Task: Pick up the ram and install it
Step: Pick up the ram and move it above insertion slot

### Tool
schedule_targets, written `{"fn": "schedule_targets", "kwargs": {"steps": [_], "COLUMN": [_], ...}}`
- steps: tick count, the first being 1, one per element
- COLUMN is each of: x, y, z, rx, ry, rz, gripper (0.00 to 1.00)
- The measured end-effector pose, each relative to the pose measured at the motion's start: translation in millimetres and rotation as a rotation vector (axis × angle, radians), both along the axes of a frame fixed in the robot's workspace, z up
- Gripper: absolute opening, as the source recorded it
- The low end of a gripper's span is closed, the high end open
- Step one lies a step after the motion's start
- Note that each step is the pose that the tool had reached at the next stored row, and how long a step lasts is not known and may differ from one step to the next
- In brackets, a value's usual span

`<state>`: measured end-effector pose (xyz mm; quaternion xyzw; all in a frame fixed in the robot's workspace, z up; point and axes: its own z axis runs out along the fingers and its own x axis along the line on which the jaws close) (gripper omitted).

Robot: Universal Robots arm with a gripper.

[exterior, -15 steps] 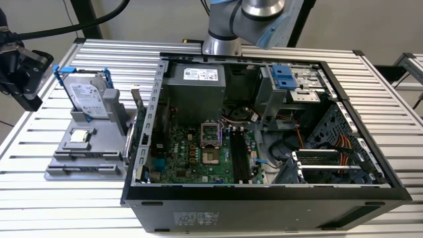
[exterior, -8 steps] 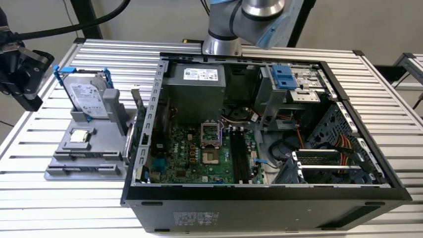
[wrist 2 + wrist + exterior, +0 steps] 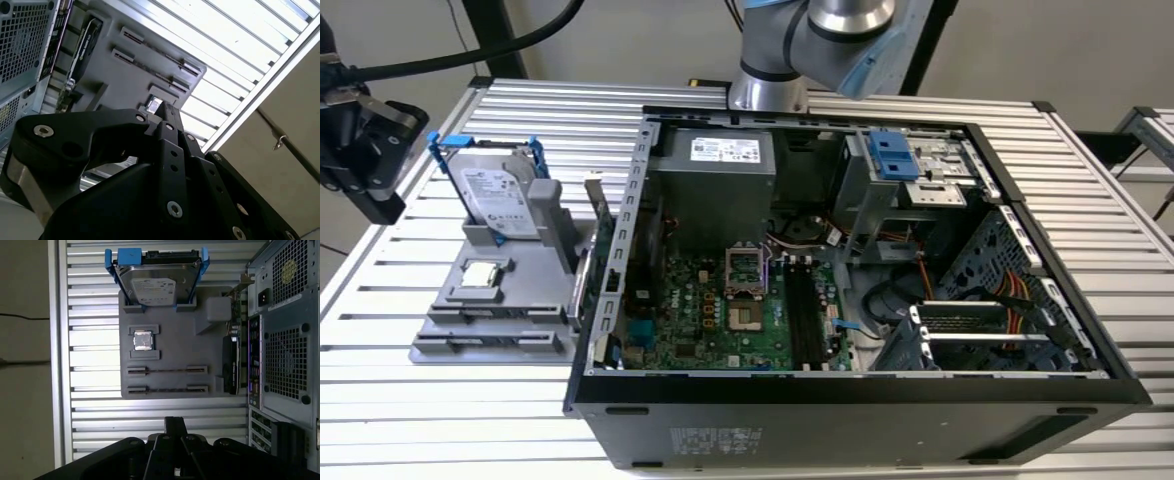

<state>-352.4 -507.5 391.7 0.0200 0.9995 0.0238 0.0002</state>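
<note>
My gripper (image 3: 376, 195) hangs at the exterior view's far left, off the edge of the grey parts fixture (image 3: 454, 300). In both wrist views its black fingers (image 3: 175, 424) meet at one tip (image 3: 167, 114), shut, with nothing seen between them. The ram is in view. Two long holders (image 3: 166, 370) (image 3: 166, 389) on the fixture each show a thin dark line, and a stick sits in each of them. The long black motherboard slots (image 3: 801, 310) lie inside the open computer case (image 3: 854, 390).
On the fixture stands a silver hard drive (image 3: 487, 195) in blue rails, with a small square chip (image 3: 480, 272) in front of it. A black card (image 3: 230, 365) stands between the fixture and the case wall. The arm's base (image 3: 767, 90) rises behind the case on the slatted table (image 3: 454, 400).
</note>
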Motion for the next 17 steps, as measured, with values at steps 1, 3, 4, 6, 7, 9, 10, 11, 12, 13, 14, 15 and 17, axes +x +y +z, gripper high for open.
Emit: {"fn": "schedule_targets", "kwargs": {"steps": [1,3,4,6,7,9,10,11,12,13,14,15,17], "x": [0.0,0.0,0.0,0.0,0.0,0.0,0.0,0.0,0.0,0.0,0.0,0.0,0.0], "y": [0.0,0.0,0.0,0.0,0.0,0.0,0.0,0.0,0.0,0.0,0.0,0.0,0.0], "z": [0.0,0.0,0.0,0.0,0.0,0.0,0.0,0.0,0.0,0.0,-0.1,0.0,0.0], "rx": [0.0,0.0001,0.0001,0.0,0.0,0.0,0.0,0.0,0.0,0.0,0.0,0.0,-0.0001], "ry": [0.0002,0.0045,0.0046,0.0045,0.0045,0.0046,0.0046,0.0046,0.0046,0.0046,0.0045,0.0046,0.0047], "rz": [0.0,-0.003,-0.002,-0.002,-0.001,0.001,0.002,0.004,0.005,0.006,0.007,0.009,0.013], "gripper": [0.0,0.0,0.0,0.0,0.0,0.0,0.0,0.0,0.0,0.0,0.0,0.0,0.0]}}
